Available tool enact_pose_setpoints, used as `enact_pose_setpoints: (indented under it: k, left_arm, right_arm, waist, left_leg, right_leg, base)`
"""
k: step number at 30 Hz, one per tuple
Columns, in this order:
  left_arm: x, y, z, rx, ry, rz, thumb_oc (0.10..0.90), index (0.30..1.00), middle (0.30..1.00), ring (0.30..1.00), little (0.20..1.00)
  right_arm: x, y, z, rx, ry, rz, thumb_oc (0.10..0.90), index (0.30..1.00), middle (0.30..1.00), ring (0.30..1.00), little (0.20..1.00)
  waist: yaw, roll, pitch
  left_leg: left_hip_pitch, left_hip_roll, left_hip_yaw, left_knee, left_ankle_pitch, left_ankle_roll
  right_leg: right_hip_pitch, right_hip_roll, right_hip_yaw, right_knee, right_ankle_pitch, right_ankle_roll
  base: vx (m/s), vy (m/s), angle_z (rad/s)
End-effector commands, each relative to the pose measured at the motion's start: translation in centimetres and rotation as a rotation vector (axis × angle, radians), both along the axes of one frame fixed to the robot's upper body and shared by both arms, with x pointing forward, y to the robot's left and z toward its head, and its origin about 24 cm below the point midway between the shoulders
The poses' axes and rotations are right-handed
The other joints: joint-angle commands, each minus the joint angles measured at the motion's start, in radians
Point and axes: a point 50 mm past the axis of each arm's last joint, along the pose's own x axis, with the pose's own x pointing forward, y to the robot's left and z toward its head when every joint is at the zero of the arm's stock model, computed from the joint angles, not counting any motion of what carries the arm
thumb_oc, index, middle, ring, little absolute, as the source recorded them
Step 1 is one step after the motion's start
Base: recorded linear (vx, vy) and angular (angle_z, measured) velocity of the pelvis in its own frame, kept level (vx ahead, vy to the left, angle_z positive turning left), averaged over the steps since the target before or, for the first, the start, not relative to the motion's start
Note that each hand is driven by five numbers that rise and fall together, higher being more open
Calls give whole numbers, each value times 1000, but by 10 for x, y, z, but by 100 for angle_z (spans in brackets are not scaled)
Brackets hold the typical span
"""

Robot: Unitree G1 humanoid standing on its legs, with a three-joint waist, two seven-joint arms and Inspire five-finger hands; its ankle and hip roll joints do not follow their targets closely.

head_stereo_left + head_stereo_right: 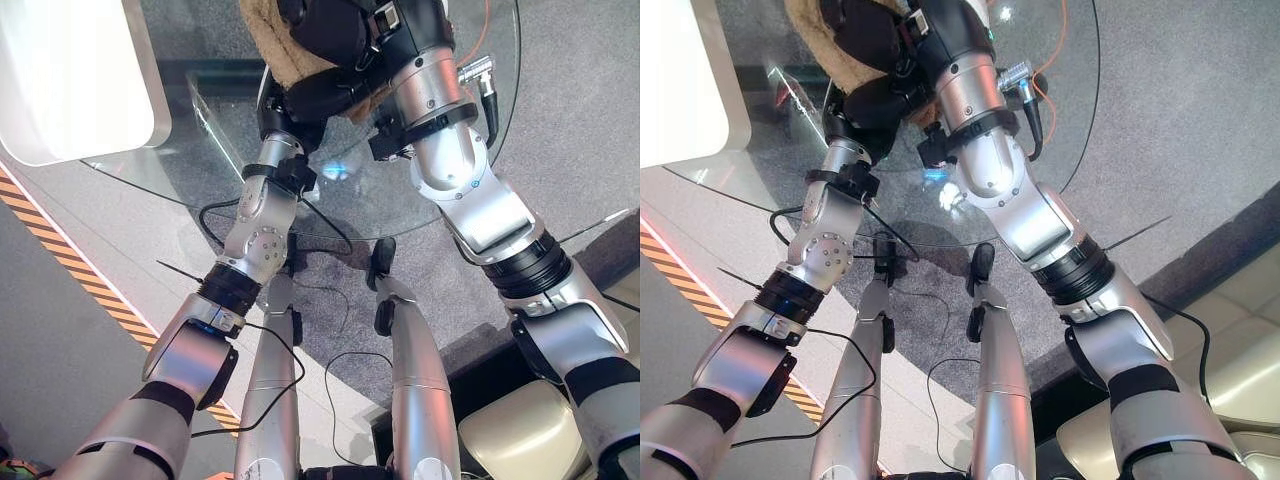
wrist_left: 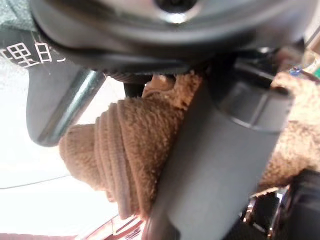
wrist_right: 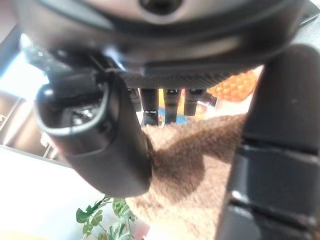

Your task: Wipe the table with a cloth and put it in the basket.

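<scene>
Both arms are reaching forward over the round glass bench (image 1: 200,190), meeting at the far edge of the eye views, where a tan fleecy cloth (image 1: 275,45) is bunching between the two hands. No basket can be made out, so the cloth is lying in no container; it is held up in the air well above the glass, gripped from both sides.

The left robot hand (image 1: 300,100) is lying below and beside the cloth in the left eye view. Its own wrist view is showing what the eye views are hiding: the cloth (image 2: 130,155) is gathered into a thick roll with stitched edge folds, and the hand's fingers (image 2: 215,165) are curling round it, clamped on.

The right robot hand (image 1: 875,35) is reaching out past the top edge of the right eye view. Its wrist view is showing the fleece (image 3: 195,170) pressed between the thumb (image 3: 100,145) and the fingers, so it too is gripping the cloth.

A white rounded object (image 1: 70,70) is sitting on the bench at the robot's left. The right wrist view is also catching green leaves (image 3: 107,222) beyond the cloth.
</scene>
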Motion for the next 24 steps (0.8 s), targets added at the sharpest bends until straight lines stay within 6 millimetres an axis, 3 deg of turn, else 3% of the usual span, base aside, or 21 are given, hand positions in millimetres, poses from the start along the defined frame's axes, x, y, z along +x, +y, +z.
enact_pose_setpoints:
  k: [1,24]
  left_arm:
    - [-34,-31,67,-51,-359,-172,100,300,300,300,200]
    - [-32,-20,68,-72,-361,-140,100,300,300,300,200]
  right_arm:
    - [-74,11,74,133,-411,196,800,900,900,900,900]
    - [-72,-2,82,176,-446,77,800,900,900,900,900]
  waist:
    - [14,-25,-26]
    - [10,-32,-26]
  left_leg:
    - [0,19,16,123,-81,22]
    - [-5,25,13,124,-87,21]
  right_leg:
    - [91,-24,31,-173,127,78]
    - [89,-21,33,-175,124,77]
  base:
    - [0,0,0]
    - [0,0,0]
